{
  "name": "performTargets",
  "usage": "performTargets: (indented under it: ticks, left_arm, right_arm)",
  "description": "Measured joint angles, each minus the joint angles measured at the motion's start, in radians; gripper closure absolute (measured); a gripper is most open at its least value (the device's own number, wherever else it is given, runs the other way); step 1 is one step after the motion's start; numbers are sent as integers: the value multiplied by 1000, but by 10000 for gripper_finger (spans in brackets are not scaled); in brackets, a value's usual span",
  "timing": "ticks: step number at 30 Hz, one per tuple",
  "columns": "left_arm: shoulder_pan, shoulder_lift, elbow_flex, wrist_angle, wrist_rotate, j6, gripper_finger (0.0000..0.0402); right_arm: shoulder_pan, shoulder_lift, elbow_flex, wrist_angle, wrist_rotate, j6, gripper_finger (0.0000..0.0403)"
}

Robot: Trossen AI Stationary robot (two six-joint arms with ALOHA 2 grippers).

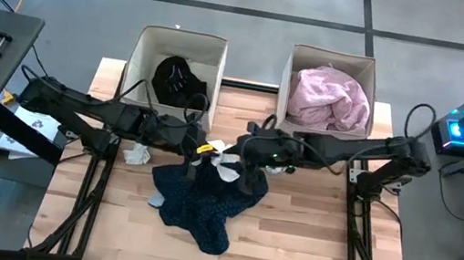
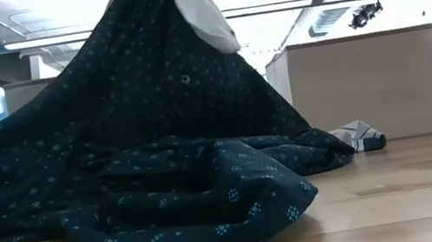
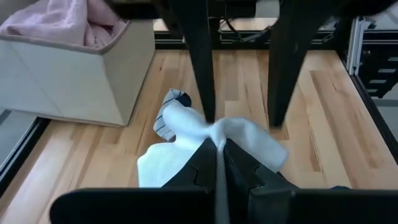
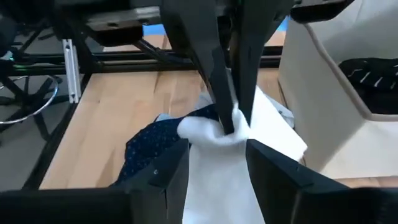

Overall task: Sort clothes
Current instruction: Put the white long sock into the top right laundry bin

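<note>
- The left gripper (image 3: 217, 163) has its two dark fingers (image 3: 200, 163) pressed tight together, and they are pinching the white collar (image 3: 239, 132) of the navy dotted dress (image 1: 200, 201).
- In the right wrist view, the left gripper's fingers come down from above and bite a bunched fold of that white collar.
- The right gripper (image 4: 217, 168) has its fingers (image 4: 171, 177) spread apart, one on each side of the white collar, not squeezing it.
- Both grippers meet over the top of the dress, just in front of the gap between the two boxes.
- The dress is lifted at the collar and hangs down like a tent. Its bottom part lies in folds on the wooden table (image 1: 307, 243), in the middle of it.
- A small striped sock (image 3: 173, 103) lies on the table just beside the collar, on the side toward the right box (image 1: 333, 67).
- Another little bunched cloth (image 1: 137, 153) lies on the table to the left of the dress, under the left arm.
- The left box (image 1: 180, 48) sits at the far edge of the table behind the dress, and a black garment (image 1: 173, 77) lies inside it.
- The right box is next to it, and a pink shirt (image 1: 327, 98) fills it up.
- The left arm reaches in from the left side of the table and the right arm from the right side.
</note>
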Motion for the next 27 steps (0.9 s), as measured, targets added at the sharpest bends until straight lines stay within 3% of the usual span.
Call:
performTargets:
  ticks: [4, 10, 14, 18, 23, 27]
  left_arm:
    - [0, 0, 0, -4, 0, 0, 400]
    - [0, 0, 0, -4, -3, -27, 396]
    - [0, 0, 0, -46, 14, -74, 354]
    - [0, 0, 0, -157, 15, -147, 292]
    - [0, 0, -28, -232, 10, -244, 241]
    - [0, 0, -47, -217, 8, -305, 233]
  right_arm:
    - [0, 36, 0, 22, 28, 3, 285]
    - [0, 52, 0, 16, 91, 46, 390]
    - [0, 39, 0, -12, 89, 73, 389]
    - [0, -33, 0, -151, 98, 146, 399]
    - [0, -183, -1, -257, 209, 218, 400]
    - [-18, -317, 0, -227, 301, 205, 399]
